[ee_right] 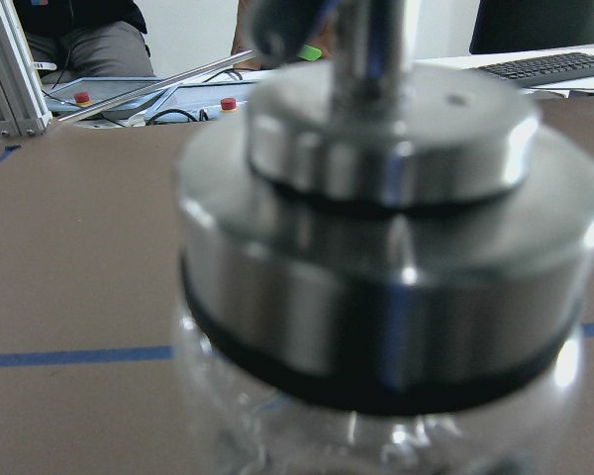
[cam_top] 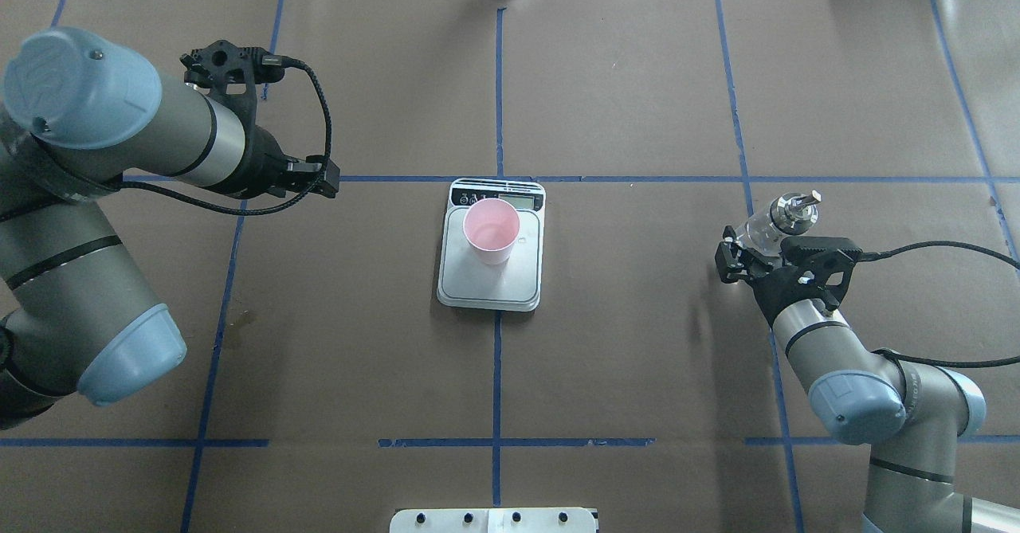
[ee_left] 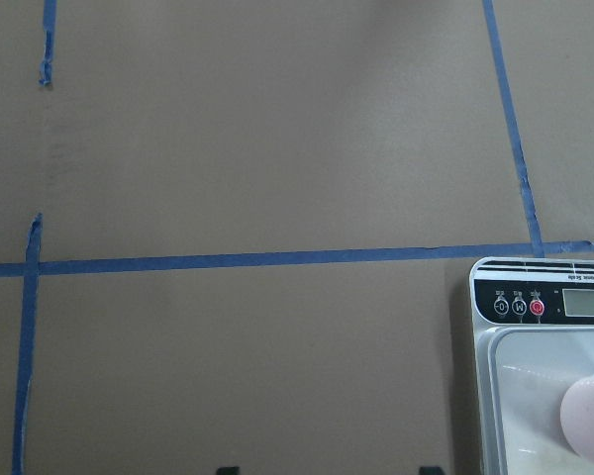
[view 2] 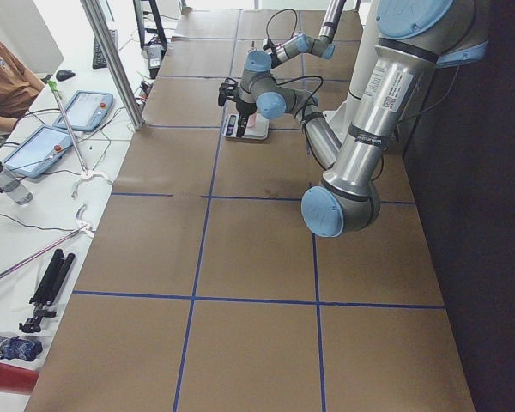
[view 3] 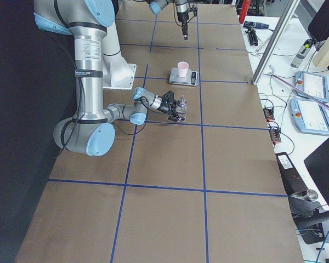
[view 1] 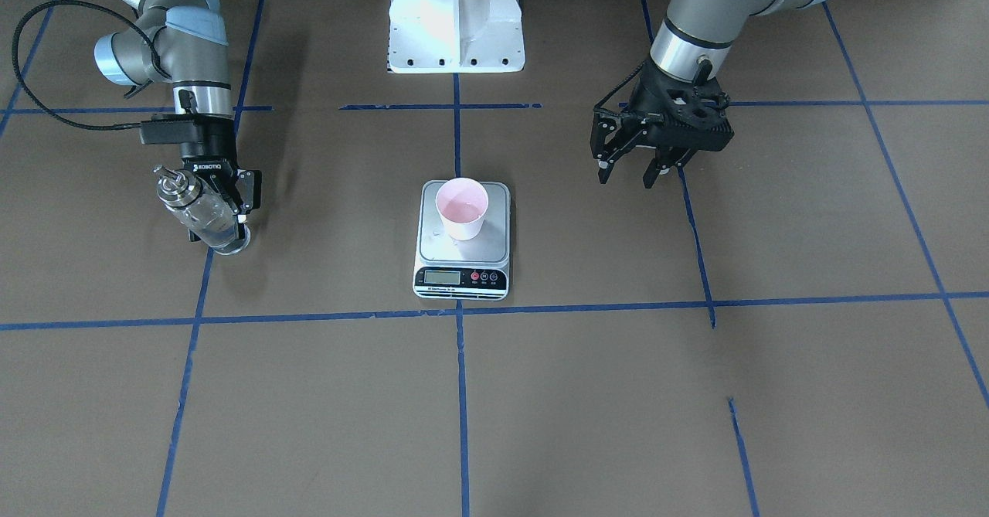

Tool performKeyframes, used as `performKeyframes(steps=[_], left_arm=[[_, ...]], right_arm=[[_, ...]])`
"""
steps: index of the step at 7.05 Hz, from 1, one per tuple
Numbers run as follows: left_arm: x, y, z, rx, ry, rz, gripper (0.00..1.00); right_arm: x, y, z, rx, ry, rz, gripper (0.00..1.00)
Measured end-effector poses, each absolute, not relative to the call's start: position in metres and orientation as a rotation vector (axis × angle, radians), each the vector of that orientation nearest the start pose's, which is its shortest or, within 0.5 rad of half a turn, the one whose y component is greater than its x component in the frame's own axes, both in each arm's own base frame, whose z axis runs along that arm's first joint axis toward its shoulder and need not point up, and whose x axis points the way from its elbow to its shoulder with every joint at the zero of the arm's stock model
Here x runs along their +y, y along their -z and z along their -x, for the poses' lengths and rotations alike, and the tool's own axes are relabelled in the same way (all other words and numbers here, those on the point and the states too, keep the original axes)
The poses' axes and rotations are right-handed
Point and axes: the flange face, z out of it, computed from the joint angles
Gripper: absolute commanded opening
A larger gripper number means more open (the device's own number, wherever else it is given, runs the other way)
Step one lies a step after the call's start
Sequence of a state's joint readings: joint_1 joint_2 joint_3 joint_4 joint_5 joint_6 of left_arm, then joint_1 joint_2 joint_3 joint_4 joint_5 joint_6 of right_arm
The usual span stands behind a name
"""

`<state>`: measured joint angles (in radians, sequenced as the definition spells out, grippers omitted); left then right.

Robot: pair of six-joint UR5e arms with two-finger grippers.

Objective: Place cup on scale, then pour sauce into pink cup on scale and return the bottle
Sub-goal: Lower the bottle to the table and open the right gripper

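The pale pink cup (view 1: 462, 208) (cam_top: 492, 230) stands upright on the silver platform of the scale (view 1: 463, 258) (cam_top: 488, 288) at the table's middle. The sauce inside it cannot be made out. Far to the robot's right, my right gripper (view 1: 220, 219) (cam_top: 749, 258) is shut on the clear glass bottle (view 1: 202, 212) (cam_top: 774, 224). The bottle is tilted, its silver pourer cap (ee_right: 386, 247) leaning away from the robot and its base close to the table. My left gripper (view 1: 627, 175) hangs open and empty above the table, to the robot's left of the scale. Its wrist view catches the scale's display corner (ee_left: 535, 297).
The white robot base (view 1: 456, 22) stands behind the scale. Blue tape lines (view 1: 456, 312) cross the brown table cover. A black cable (cam_top: 940, 250) loops off the right wrist. An aluminium post (view 2: 112, 60), tablets and a seated person (view 2: 4, 77) are on the operators' side.
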<state>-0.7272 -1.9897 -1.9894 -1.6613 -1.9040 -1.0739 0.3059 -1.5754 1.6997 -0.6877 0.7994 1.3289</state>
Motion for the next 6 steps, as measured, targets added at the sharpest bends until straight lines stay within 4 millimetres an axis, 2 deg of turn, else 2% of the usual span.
performKeyframes(steps=[4, 6], left_arm=[[-0.454, -0.235, -0.358, 0.929, 0.057, -0.277, 0.68], [-0.454, -0.235, -0.357, 0.931, 0.059, -0.279, 0.68]], right_arm=[[-0.335, -0.496, 0.417, -0.734, -0.423, -0.927, 1.00], [-0.312, -0.493, 0.402, -0.752, -0.392, -0.913, 1.00]])
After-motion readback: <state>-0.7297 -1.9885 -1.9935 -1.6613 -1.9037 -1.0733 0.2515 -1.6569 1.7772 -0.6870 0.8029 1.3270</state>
